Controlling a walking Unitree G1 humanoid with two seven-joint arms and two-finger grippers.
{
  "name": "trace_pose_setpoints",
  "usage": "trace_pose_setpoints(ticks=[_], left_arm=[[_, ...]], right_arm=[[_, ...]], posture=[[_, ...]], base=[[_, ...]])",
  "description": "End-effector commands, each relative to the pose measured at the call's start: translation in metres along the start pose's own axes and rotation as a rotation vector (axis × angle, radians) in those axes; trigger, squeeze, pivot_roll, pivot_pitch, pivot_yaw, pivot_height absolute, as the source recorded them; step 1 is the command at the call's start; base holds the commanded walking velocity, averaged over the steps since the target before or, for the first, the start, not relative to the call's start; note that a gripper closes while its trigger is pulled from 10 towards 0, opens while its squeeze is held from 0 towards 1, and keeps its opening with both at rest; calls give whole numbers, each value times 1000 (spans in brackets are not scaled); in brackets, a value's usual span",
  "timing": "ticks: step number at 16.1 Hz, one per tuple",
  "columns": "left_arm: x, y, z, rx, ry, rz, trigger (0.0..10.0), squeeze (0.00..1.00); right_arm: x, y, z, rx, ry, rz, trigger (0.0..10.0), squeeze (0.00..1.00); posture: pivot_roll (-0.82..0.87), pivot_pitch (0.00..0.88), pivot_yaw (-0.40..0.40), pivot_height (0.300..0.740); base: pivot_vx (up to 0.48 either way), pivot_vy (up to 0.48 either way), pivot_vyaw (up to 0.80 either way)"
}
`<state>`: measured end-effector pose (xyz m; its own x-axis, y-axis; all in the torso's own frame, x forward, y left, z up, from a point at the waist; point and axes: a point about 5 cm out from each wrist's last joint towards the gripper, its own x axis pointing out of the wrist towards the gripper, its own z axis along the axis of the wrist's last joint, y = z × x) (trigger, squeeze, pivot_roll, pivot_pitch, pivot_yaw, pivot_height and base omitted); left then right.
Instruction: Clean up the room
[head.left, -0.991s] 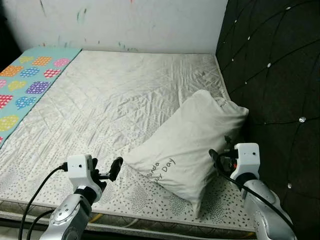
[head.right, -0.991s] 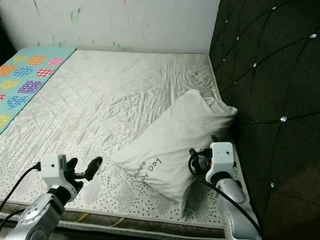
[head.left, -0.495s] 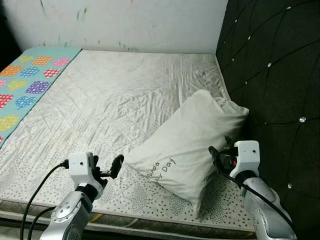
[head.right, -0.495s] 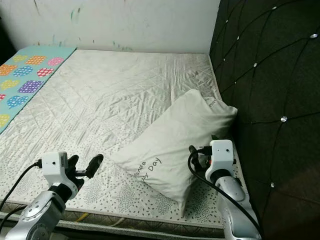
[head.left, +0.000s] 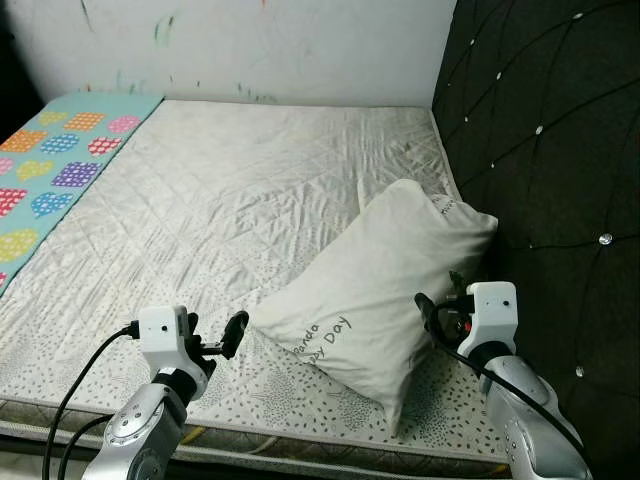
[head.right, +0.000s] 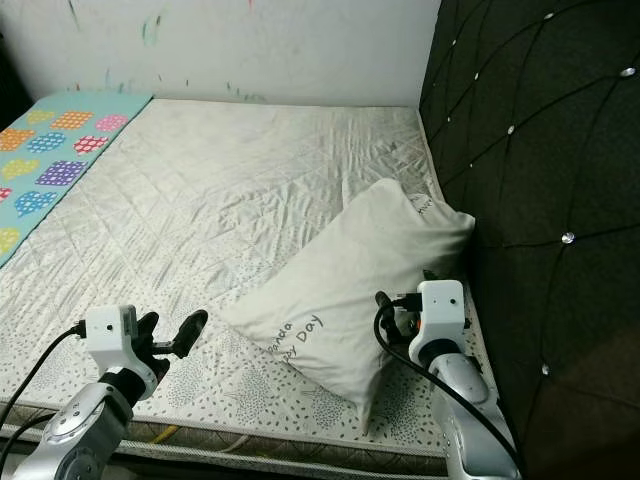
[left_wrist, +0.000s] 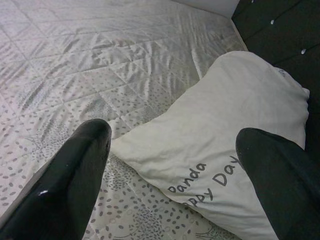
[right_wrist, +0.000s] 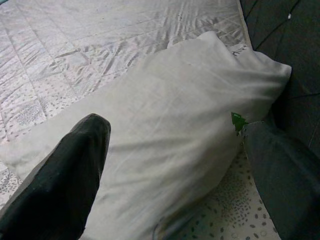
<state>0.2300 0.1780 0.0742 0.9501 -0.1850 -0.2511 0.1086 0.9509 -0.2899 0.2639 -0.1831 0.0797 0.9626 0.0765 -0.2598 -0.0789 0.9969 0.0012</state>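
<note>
Both pincers, left pincer (left_wrist: 170, 165) and right pincer (right_wrist: 175, 165), gape beside the pillow (head.left: 375, 290).

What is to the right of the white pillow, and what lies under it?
To the right of the pillow stands the dark tufted headboard; its far corner leans against it. Under it lies the quilted mattress. Whatever sits beneath the pillow is covered. Both open grippers, left and right, flank it.
</note>
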Motion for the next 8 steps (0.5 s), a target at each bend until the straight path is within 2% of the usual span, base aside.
trace_pose_setpoints(ticks=[1, 4, 8], left_arm=[[-3, 2, 0, 14, 4, 8, 10000, 0], [-4, 1, 0, 12, 5, 8, 10000, 0], [-5, 2, 3, 6, -28, 22, 10000, 0]], right_arm=[[-2, 2, 1, 0, -6, 11, 10000, 0], [-3, 2, 0, -1, -6, 17, 10000, 0], [-2, 0, 2, -19, -9, 23, 10000, 0]], posture=[[-186, 45, 29, 681], [-186, 53, 29, 648], [-185, 56, 26, 648]], base=[[0, 0, 0], [0, 0, 0], [0, 0, 0]])
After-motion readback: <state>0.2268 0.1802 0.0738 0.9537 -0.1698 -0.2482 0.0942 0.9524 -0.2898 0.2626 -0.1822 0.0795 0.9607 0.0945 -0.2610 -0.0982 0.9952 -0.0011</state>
